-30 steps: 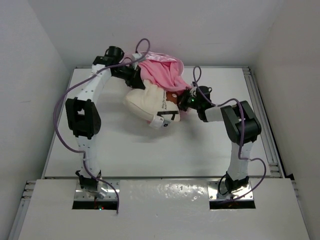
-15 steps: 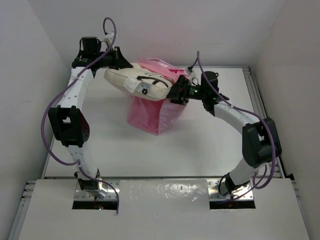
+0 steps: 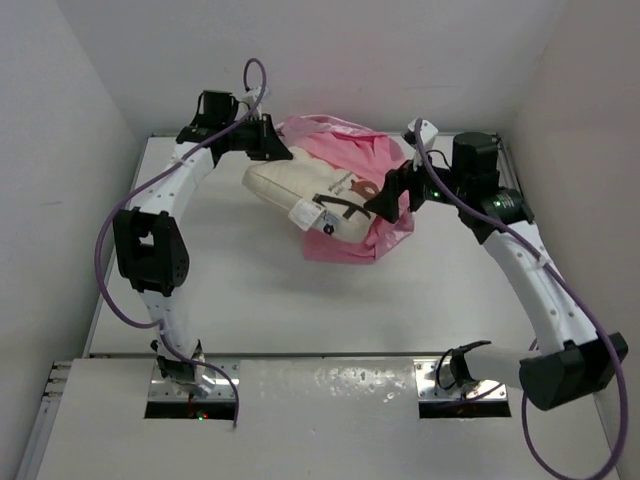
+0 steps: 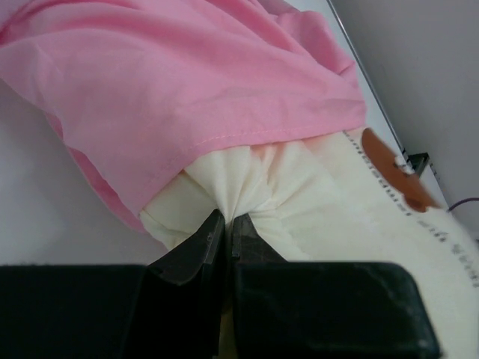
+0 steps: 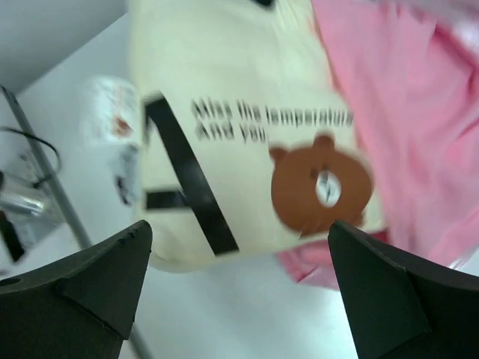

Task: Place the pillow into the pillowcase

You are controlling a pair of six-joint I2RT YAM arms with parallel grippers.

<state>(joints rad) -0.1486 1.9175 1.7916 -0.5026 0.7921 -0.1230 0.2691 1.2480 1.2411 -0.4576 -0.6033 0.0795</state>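
The cream pillow is held up over the back of the table with its far end inside the pink pillowcase. Its near end, with black print, a bear face and a white tag, sticks out. My left gripper is shut on a pinch of the pillow's cream fabric just below the pillowcase's hem. The left fingers are pressed together. My right gripper stands wide open just off the pillow's printed end, holding nothing. In the right wrist view the pillow and pillowcase fill the space beyond the right gripper.
The white table sits between white walls on the left, the back and the right. A metal rail runs along its right edge. Purple cables loop over both arms.
My right gripper has gone from shut to wide open and has drawn back to the right of the pillow. The left gripper has stayed shut on the pillow, which has shifted right with the pillowcase.
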